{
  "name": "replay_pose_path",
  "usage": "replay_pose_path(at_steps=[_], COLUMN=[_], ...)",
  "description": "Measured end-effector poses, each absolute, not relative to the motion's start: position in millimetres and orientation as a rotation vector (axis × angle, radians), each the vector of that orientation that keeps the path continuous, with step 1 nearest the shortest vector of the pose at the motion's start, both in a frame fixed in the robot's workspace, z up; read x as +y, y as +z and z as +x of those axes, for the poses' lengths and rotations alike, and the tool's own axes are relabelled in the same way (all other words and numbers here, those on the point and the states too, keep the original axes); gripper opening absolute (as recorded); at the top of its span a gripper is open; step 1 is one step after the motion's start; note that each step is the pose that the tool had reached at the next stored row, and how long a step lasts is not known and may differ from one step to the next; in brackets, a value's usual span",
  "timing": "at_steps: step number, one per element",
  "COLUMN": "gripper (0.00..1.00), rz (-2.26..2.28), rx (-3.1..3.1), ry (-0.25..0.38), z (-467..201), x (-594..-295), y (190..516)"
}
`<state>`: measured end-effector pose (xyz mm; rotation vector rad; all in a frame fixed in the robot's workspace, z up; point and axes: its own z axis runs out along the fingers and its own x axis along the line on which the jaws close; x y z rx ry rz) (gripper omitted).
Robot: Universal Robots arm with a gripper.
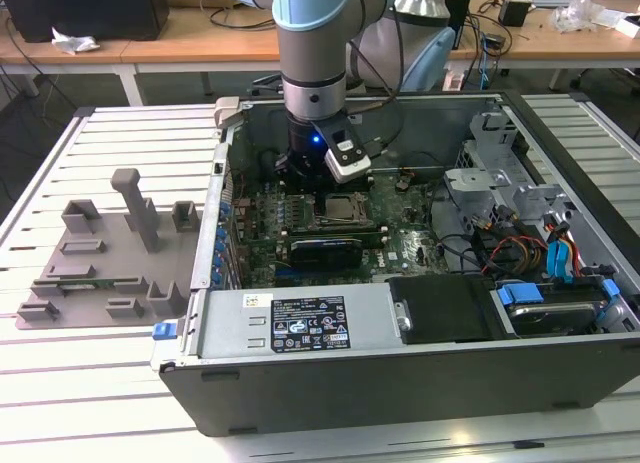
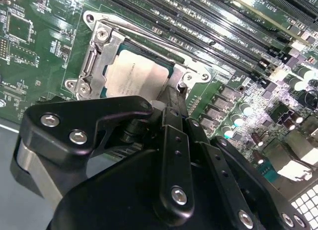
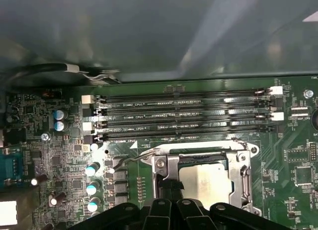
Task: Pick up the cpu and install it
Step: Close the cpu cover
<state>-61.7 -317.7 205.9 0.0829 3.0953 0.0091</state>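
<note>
The arm (image 1: 312,63) reaches straight down into the open computer case (image 1: 400,383), which lies on its side on the tabletop (image 1: 100,403). I think it lies this way so that the motherboard (image 2: 30,56) faces up to a tool that comes from above. In both wrist views the claw (image 2: 173,98) (image 3: 170,188) hangs low over the board, and its two fingers seem to be together with nothing held between them. The cpu (image 2: 131,78) (image 3: 206,183) is not in the claw. It lies flat inside the socket (image 2: 102,51) (image 3: 164,163), just beside the claw tips and a little below them, with its silvery top turned upward. The metal frame of the socket goes around all its sides, which explains why the chip sits so straight and level: the seat gives it only one position. The claw tips are very near one edge of the chip, above the frame, but I cannot tell whether they touch it. I also cannot tell whether the frame is locked. Beyond the socket, farther from the claw, the long memory slots (image 3: 184,115) run side by side. By my judgement the chip is already placed in its seat.
</note>
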Motion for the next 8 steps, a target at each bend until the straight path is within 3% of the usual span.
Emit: replay_pose_path(at_steps=[8], gripper=[0.11], rz=[0.05], rx=[3.096], ry=[0.009], z=[-62.2], x=[-317.7], y=[203.8])
